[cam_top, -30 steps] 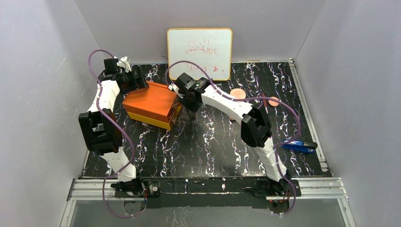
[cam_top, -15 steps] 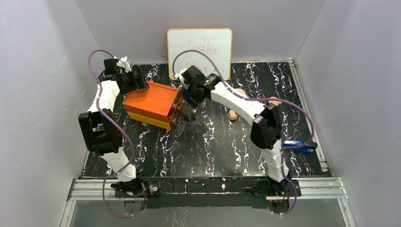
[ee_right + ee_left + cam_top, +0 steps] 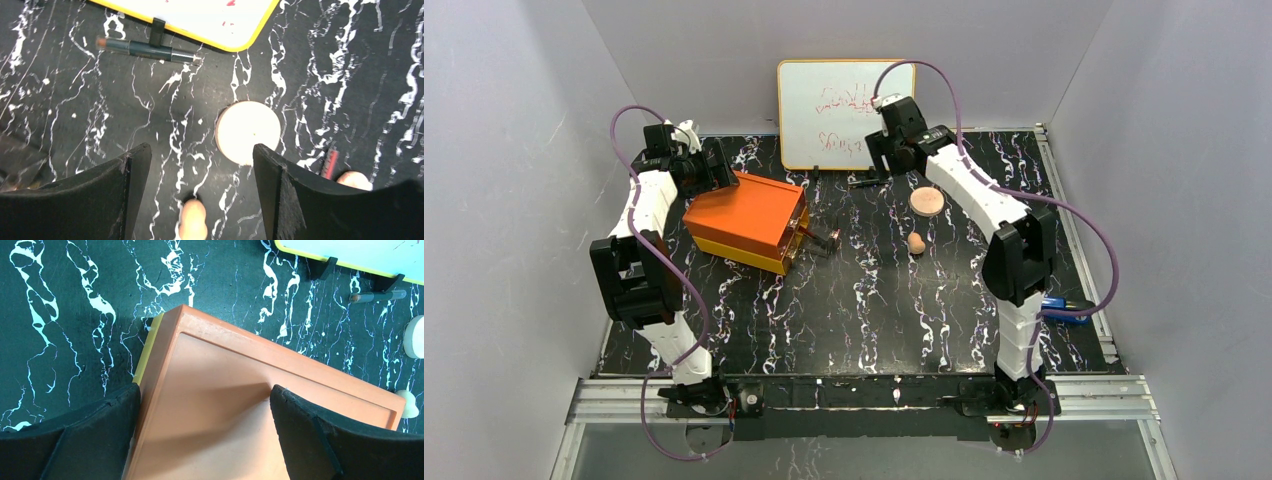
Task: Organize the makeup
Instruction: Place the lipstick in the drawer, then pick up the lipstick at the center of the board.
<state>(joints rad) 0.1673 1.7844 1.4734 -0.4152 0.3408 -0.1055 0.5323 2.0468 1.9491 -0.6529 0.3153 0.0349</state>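
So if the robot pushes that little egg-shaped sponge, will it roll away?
Probably a little. The sponge looks rounded with one narrower end, so it would likely wobble or curve rather than roll straight. It looks small and foamy, so probably light and squashy. The table looks smooth, so it might also slide.

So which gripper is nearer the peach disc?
Right. The right gripper hovers open close by the peach disc; the left gripper is far off, over the orange box.

Whiteboard (image 3: 845, 112) walls back; orange box (image 3: 744, 215) seemingly blocks left.
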